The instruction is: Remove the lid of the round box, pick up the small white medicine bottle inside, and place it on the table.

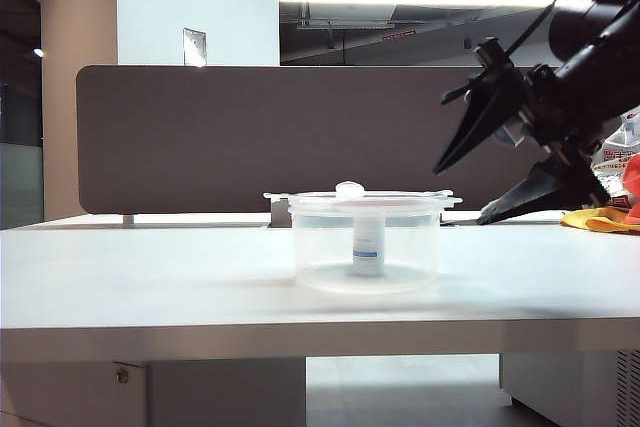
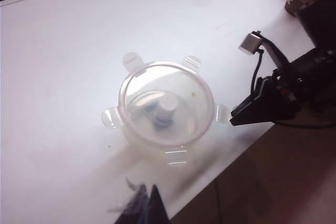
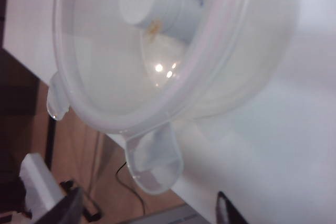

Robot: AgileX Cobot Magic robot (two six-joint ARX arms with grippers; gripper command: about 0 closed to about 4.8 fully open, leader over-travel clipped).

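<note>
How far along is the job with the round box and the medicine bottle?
Nothing is finished: the lid still covers the round box, the small white medicine bottle inside. In hand: the right gripper hangs open beside it; the left gripper is shut above. Lid removal, pickup and placing on the table remain.

White table (image 1: 150, 277), clear round box (image 1: 366, 252) standing near its middle, yellow cloth (image 1: 600, 219) at far right

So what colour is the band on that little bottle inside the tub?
Blue, on the white small bottle; the exterior view shows it best.
</note>
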